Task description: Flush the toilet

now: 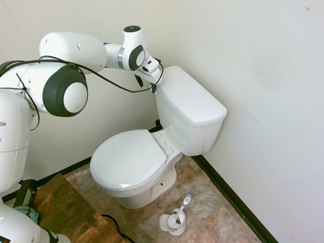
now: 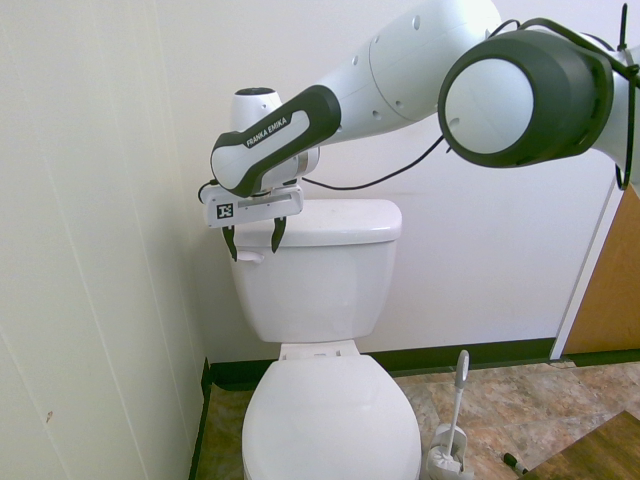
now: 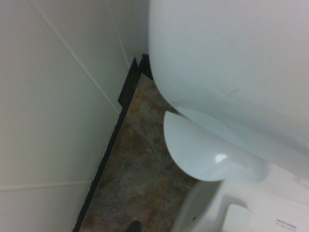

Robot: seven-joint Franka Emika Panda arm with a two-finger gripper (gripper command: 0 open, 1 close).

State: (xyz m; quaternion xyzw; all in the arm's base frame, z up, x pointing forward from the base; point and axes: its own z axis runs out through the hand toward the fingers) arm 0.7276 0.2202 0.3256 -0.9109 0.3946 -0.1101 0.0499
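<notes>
Step in hand: alignment of the gripper (image 2: 254,248) with the flush lever (image 2: 250,257). The lever is on the upper left front of the tank (image 2: 315,290), just below the tank lid (image 2: 340,222), as seen facing the toilet (image 2: 330,420). The toilet stands near the far wall (image 2: 480,250), with its seat lid (image 1: 129,159) down.

Tool state: the two fingers are spread wide, tips pointing down, with nothing held between them. They hang at the lever; contact with it cannot be confirmed.

Next move: verify that one fingertip sits over the lever's free end, then press straight down. Closing the fingers is probably unnecessary. Caution: a misplaced descent may strike the tank lid or slip off the lever.
</notes>
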